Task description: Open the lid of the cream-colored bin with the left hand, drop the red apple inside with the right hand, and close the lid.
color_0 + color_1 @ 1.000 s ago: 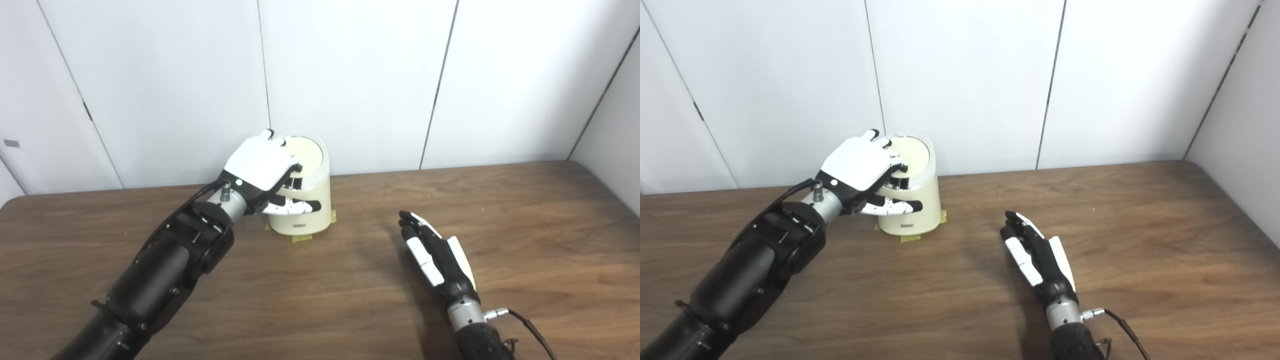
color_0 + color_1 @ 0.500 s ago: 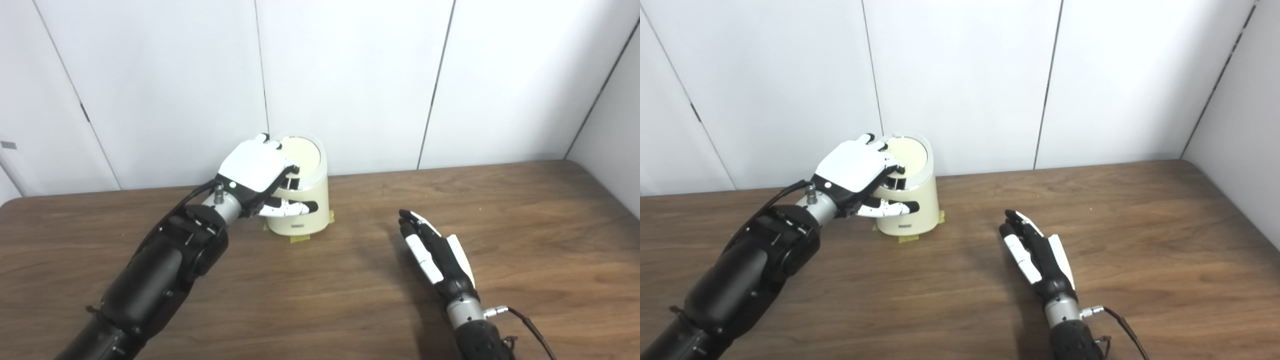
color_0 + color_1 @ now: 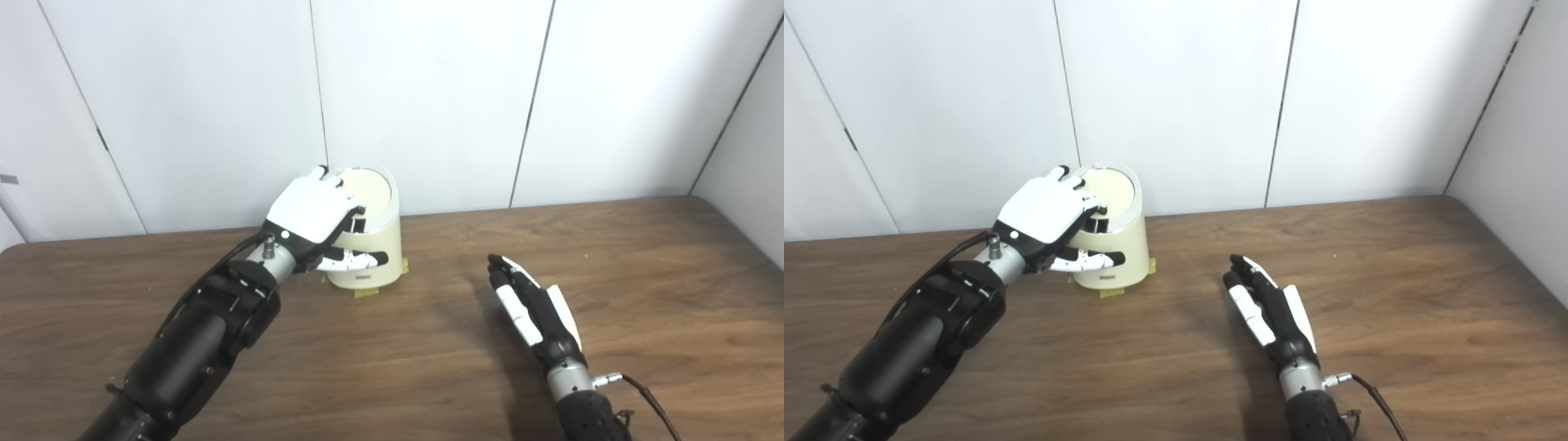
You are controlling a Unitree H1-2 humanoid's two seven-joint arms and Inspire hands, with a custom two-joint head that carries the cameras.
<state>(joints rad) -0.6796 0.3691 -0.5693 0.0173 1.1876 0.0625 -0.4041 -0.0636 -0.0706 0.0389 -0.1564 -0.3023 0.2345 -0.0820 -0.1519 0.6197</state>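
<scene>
- The cream-colored bin [image 3: 370, 245] stood near the far edge of the wooden table [image 3: 643, 275], close to the white panelled wall [image 3: 429, 92], with bits of yellowish tape [image 3: 366, 293] showing at its base.
- The lid [image 3: 367, 187] lay flat in the bin's rim, so the bin looked closed; only the right part of the lid was visible, the rest being covered by the left hand.
- The left hand [image 3: 312, 211] sat over the bin's near left top edge, fingers [image 3: 1078, 180] curled down onto the lid and thumb [image 3: 352, 260] stretched across the front wall of the bin.
- Whether those fingers gripped the lid or merely rested on it could not be told, since the back of the hand hid the contact.
- The right hand [image 3: 531, 306] was held above the table well to the right of the bin, fingers straight and pointing away, slightly spread and holding nothing.
- Its palm side was hard to make out, being turned mostly away from the cameras.
- The red apple showed in neither view; whether it was inside the closed bin could not be seen.
- Both forearms were cut off by the bottom edge, and a cable [image 3: 649, 398] at the right wrist ran out of the frame.
</scene>
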